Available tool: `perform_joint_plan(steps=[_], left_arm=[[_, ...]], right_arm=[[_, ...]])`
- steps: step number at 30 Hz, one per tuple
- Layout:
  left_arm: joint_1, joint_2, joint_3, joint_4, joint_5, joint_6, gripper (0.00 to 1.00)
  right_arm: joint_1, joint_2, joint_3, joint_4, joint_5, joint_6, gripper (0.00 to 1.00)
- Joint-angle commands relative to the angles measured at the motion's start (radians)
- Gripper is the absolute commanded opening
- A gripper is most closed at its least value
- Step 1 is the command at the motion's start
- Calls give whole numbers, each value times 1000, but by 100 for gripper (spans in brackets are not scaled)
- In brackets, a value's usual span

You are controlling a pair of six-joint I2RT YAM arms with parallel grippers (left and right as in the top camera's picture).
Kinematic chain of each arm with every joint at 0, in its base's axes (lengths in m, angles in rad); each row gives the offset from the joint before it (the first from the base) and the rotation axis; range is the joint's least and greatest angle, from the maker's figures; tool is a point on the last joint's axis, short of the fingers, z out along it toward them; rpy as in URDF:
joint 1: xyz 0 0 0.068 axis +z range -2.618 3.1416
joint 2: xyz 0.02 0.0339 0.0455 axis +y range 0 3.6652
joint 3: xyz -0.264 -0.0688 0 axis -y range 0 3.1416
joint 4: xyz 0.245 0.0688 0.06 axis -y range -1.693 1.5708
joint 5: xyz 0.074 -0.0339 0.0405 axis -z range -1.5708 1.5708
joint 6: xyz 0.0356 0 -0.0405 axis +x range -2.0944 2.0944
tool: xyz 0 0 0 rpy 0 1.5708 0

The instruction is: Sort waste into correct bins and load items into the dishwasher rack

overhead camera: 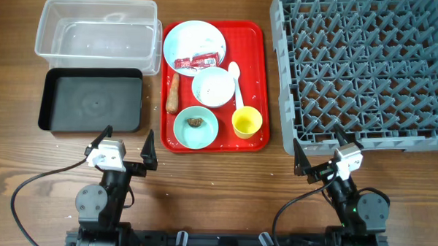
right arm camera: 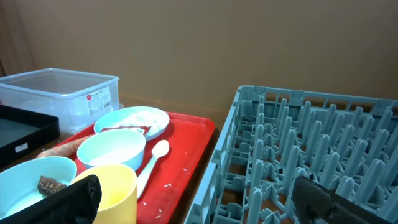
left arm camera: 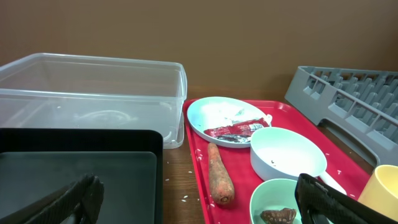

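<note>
clear tub (right arm camera: 56,93) label (right arm camera: 99,96), red wrapper (left arm camera: 235,130), print unreadable

The flat red plastic tray (overhead camera: 260,37) is sitting on the wooden bench (overhead camera: 217,181) between two tubs on its left and the large grey plastic grid rack (overhead camera: 367,70) on its right. The clear plastic tub (overhead camera: 98,31) is standing behind the shallow black tub (overhead camera: 92,100). The crumpled red-and-white wrapper (overhead camera: 197,62) is lying on the round pale-blue plate (overhead camera: 196,36) at the tray's back.
</note>
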Motion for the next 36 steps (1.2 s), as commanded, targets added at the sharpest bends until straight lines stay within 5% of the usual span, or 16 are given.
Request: perform_joint_plan(steps=[1,36], left_arm=[[3,-12,-11,4,-13,15,100],[3,-12,-6,30,-13,16,100]], right_arm=[[7,-10,-3,5,-21,16,100],[7,-10,-3,5,-21,16,100]])
